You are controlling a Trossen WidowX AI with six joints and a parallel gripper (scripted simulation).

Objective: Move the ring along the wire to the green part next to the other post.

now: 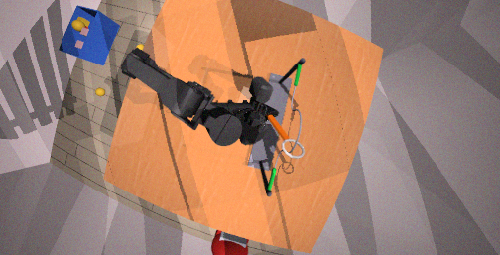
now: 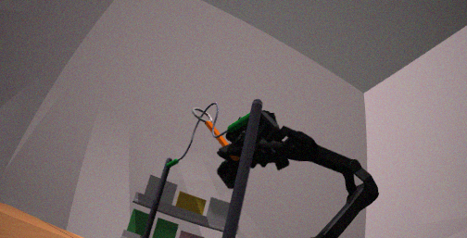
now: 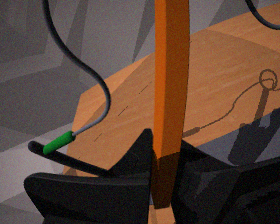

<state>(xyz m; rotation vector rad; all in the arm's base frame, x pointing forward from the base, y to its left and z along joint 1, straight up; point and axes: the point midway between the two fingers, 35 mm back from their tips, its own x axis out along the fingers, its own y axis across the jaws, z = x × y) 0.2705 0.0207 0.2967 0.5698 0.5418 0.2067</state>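
My gripper (image 1: 268, 115) (image 2: 227, 152) (image 3: 153, 135) is shut on the orange handle (image 1: 278, 127) (image 2: 217, 133) (image 3: 171, 75). The pale ring (image 1: 293, 157) (image 2: 193, 111) at the handle's far end is around the thin grey wire (image 1: 301, 128) (image 2: 191, 142) (image 3: 74, 56), by the top and exterior views. In the top view the ring is over the grey part, nearer the lower green part (image 1: 272, 179) than the upper green part (image 1: 298, 74). Whether ring and wire touch cannot be told. The ring is outside the wrist view, which shows one green part (image 3: 58, 142) at a post.
Two dark posts (image 1: 265, 178) (image 1: 291, 71) hold the wire above a grey base (image 1: 281, 84) on the wooden table (image 1: 213, 187). In the exterior view the arm passes behind the near post (image 2: 246, 160). A blue bin (image 1: 91, 50) and yellow balls lie beyond the table.
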